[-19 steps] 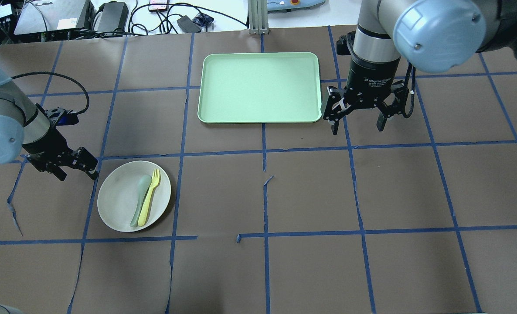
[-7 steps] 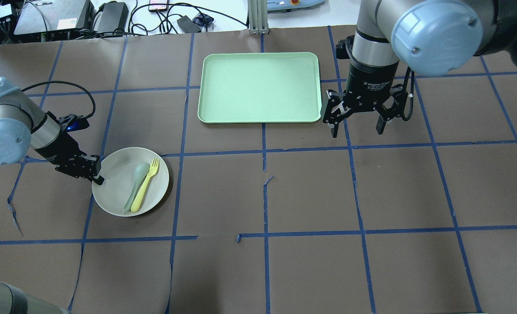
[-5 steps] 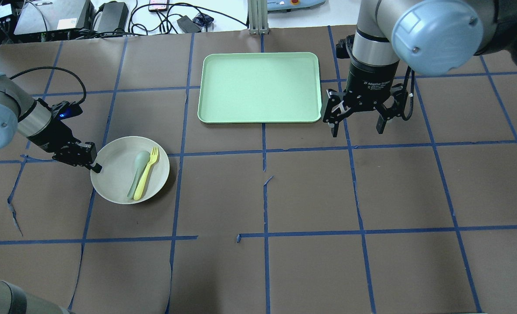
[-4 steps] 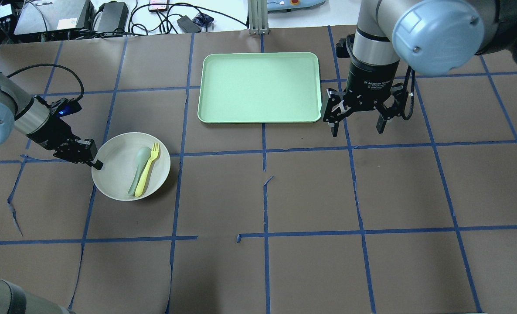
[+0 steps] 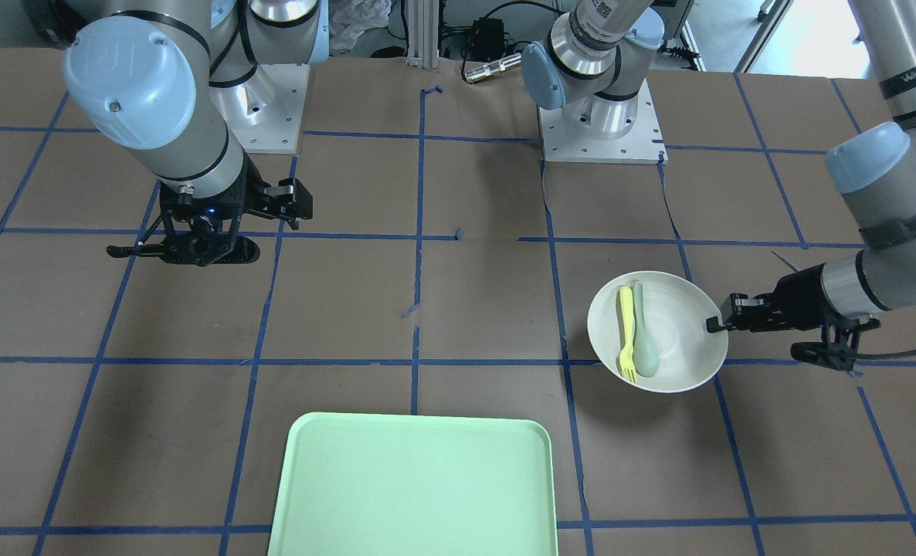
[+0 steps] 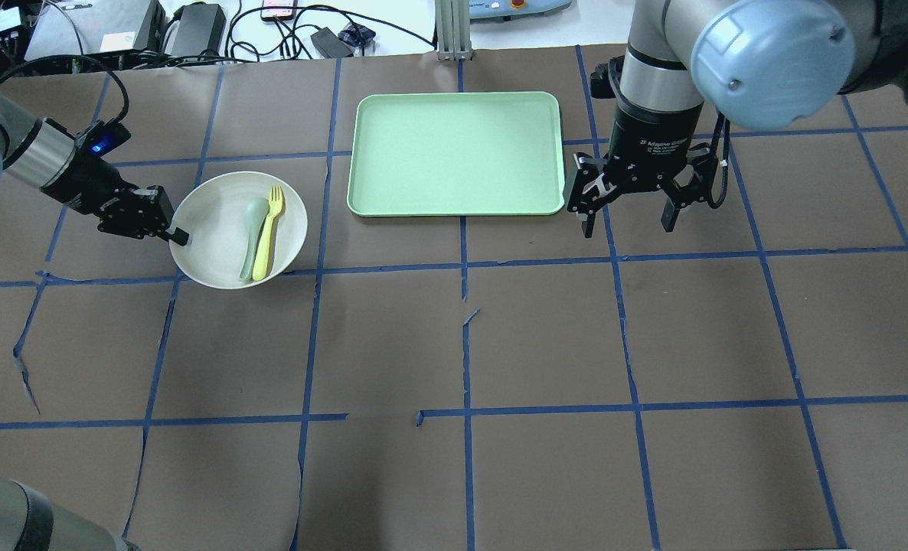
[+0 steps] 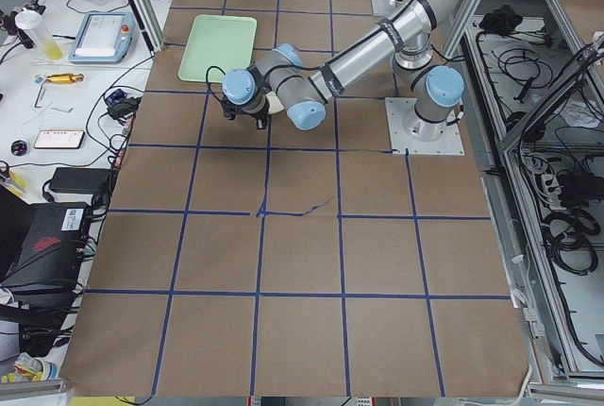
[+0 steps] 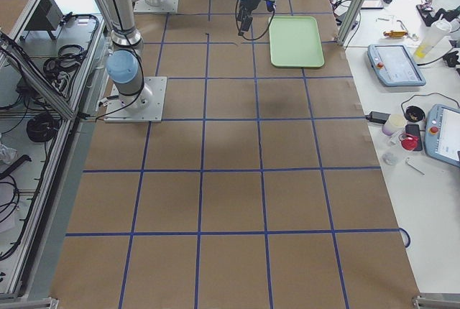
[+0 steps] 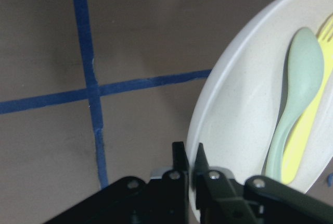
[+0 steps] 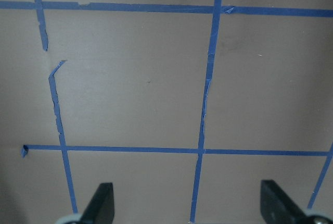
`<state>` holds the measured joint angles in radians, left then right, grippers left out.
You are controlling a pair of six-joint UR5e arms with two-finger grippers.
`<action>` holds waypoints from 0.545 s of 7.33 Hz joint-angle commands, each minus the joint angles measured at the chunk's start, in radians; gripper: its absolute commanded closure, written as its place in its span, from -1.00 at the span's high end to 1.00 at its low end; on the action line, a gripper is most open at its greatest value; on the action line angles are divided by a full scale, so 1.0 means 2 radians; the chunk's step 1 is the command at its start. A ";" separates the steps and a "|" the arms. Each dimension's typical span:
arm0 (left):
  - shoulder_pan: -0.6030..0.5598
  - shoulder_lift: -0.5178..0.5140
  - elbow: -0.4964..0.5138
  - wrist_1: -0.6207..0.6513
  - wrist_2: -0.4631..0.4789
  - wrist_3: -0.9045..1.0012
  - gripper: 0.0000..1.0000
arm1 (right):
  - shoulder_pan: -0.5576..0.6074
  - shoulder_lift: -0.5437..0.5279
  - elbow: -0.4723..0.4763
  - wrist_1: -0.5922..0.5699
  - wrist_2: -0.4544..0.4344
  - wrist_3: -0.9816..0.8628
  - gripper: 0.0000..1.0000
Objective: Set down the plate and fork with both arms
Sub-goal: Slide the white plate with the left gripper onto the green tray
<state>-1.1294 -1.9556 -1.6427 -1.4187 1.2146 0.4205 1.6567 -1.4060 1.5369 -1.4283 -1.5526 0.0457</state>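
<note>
While right fingers (image 6: pixel 666 216) spread wide, left fingers (image 6: pixel 179 236) pinch the plate (image 6: pixel 210 223).

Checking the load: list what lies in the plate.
The yellow fork and a mint-green spoon lie side by side in the plate. The plate surface around them is bare.

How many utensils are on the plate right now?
2: the fork and the spoon, side by side on the plate; none look hidden.

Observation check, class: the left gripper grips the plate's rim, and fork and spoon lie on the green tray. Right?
No: the overhead view shows fork and spoon lying on the plate, not the tray. The left gripper does grip its rim.
</note>
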 commanded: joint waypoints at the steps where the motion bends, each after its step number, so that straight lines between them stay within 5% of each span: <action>1: -0.081 -0.037 0.021 0.092 -0.039 -0.143 -1.00 | 0.000 -0.001 -0.001 0.000 0.000 -0.003 1.00; 4: -0.150 -0.107 0.121 0.102 -0.080 -0.192 -1.00 | 0.001 -0.003 0.002 0.001 0.001 -0.001 1.00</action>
<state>-1.3818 -2.1088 -1.4878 -1.2241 1.0958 0.0773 1.6570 -1.4104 1.5389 -1.4272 -1.5514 0.0440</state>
